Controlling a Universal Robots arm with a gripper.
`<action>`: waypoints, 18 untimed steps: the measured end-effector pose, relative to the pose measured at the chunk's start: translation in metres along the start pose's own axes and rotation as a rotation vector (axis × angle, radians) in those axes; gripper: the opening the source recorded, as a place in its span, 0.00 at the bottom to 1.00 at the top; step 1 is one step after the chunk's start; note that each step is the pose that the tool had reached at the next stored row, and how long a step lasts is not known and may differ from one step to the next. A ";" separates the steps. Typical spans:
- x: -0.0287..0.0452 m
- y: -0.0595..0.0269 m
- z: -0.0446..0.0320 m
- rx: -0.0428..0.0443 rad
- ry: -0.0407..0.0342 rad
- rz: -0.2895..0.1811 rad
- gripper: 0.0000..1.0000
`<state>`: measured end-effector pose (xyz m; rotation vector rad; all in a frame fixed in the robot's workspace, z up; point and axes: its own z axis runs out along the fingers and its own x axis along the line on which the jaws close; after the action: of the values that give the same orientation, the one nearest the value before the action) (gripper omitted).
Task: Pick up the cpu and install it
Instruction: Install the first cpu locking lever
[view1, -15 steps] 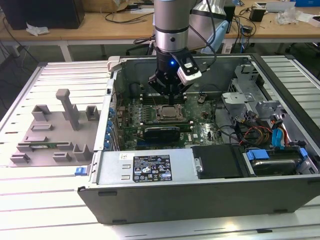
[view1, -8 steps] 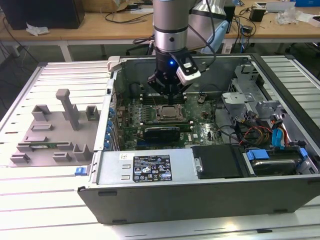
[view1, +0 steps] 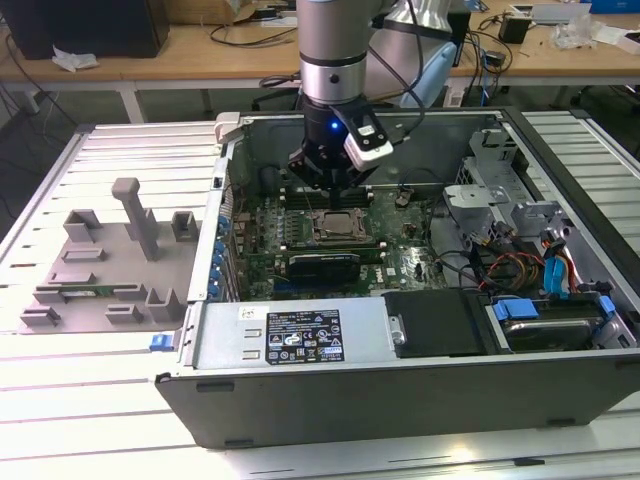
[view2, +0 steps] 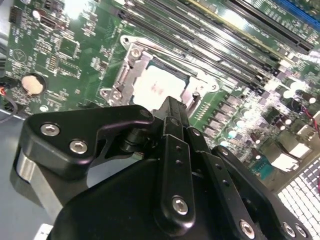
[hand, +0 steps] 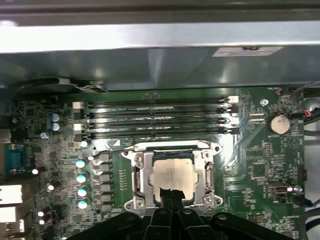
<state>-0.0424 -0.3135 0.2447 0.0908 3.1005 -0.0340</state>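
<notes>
The cpu (hand: 172, 172) lies flat inside the socket frame (hand: 136, 175) on the motherboard (hand: 250, 165), its pale lid facing up. The gripper (hand: 170, 193) hangs over one edge of the chip, its two fingers drawn together with nothing visible between them — whether the tips touch the lid I cannot tell.

The risk, as I judge it, is a chip not fully seated. A sideways drag or a hard push from the closed tips could skew it in the frame and harm the contacts beneath.

Room is tight. The memory slots (hand: 155, 117) run just beside the socket and a row of capacitors (hand: 80, 177) stands near another side. The case wall (hand: 150, 40) rises beyond the slots — straight up looks like the open way. The grey fixture tray (view1: 100, 270) sits outside the case at the exterior view's left, well apart.
</notes>
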 end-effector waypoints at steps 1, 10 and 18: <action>0.0032 0.0001 -0.0001 0.0000 0.0000 0.000 0.11; 0.0311 0.0006 -0.0013 0.0000 0.0000 0.000 0.11; 0.0508 0.0010 -0.0020 0.0000 0.0000 0.000 0.11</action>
<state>-0.0931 -0.3095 0.2446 0.0909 3.1005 -0.0339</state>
